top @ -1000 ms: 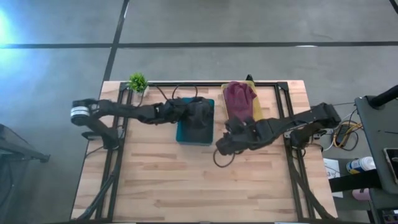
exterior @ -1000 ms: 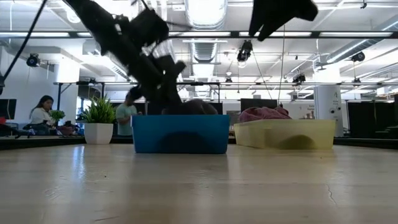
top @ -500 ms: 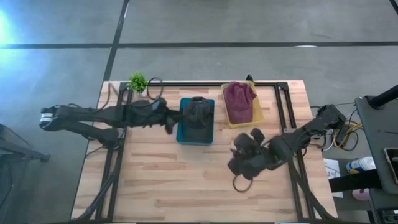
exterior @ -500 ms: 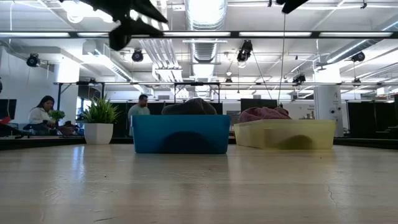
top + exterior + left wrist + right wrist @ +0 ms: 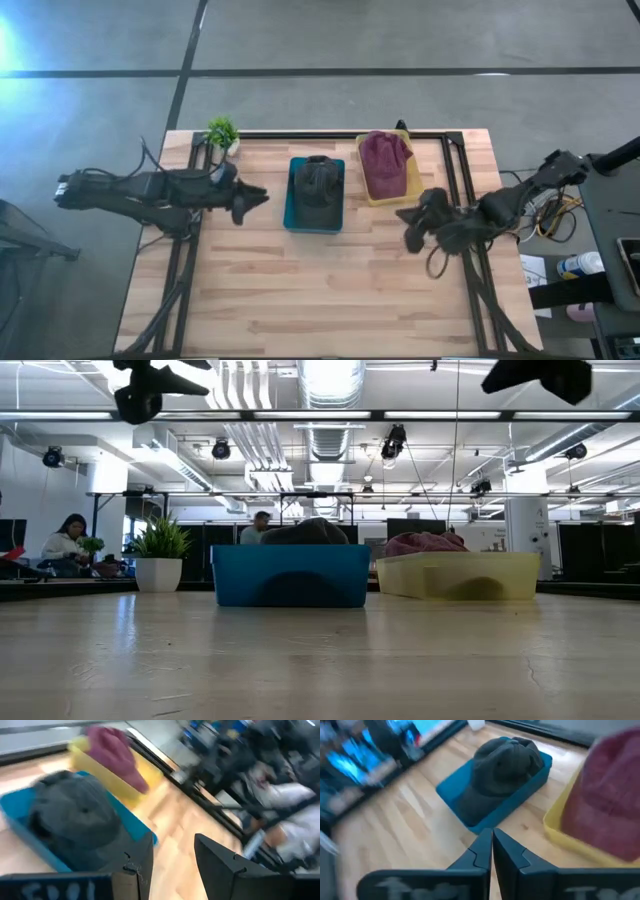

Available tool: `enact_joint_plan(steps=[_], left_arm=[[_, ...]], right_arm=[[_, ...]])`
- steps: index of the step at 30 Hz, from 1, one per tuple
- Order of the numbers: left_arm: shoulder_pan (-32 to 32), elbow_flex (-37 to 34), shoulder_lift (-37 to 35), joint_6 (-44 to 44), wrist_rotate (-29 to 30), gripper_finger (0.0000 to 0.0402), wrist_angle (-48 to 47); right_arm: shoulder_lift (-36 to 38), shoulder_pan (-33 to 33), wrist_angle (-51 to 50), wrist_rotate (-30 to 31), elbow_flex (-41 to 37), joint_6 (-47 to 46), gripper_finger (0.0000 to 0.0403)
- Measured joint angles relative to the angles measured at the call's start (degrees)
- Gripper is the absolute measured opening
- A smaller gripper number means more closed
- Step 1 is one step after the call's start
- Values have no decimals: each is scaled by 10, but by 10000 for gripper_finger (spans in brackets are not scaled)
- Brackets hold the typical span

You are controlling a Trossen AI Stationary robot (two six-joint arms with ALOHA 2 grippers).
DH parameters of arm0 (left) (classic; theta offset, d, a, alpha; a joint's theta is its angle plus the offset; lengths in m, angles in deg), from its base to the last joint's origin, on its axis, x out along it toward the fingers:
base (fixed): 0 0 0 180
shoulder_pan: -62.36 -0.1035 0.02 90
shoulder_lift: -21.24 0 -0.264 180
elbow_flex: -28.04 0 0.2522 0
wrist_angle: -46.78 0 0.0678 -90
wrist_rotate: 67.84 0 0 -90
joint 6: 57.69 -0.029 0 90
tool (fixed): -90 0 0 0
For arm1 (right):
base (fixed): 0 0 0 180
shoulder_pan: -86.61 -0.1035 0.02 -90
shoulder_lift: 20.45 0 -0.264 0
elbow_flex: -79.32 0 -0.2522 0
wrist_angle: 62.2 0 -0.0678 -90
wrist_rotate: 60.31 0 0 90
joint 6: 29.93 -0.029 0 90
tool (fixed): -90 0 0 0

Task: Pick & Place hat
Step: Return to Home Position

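**Supervisor:** Where do the hats stand?

**Operator:** I see the black cloth cap lying in the rectangular blue plastic bin. The dark red cloth cap lies in the rectangular yellow plastic bin just beside it. I can't tell whether the dark heap is one cap or two.

**Supervisor:** And the arms?

**Operator:** A second ago my left gripper was down over the blue bin. Now it has drawn back towards the left side of the wooden plank table, fingers apart and carrying nothing. My right gripper has swung away from the yellow bin towards the right edge, fingers pressed together on nothing.

**Supervisor:** So what's left?

**Operator:** I'd judge the sorting done. Both caps stayed put as the arms pulled off, so only the retreat to rest remains.
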Motion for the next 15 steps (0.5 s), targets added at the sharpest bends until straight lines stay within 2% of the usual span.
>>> enact_joint_plan(steps=[3, 8, 12, 15], left_arm=[[-1, -38, -17, -35, -41, 138, 66], [-28, -146, -49, -71, -145, 138, 239], [-67, -246, -77, -63, -217, 138, 386], [-97, -283, -89, -50, -279, 138, 445]], right_arm=[[61, -1, 10, 3, -32, -64, 11], [126, 10, 142, 15, -110, 65, 11], [198, 54, 301, -35, -218, 91, 11], [224, 70, 491, -79, -306, 161, 11]])
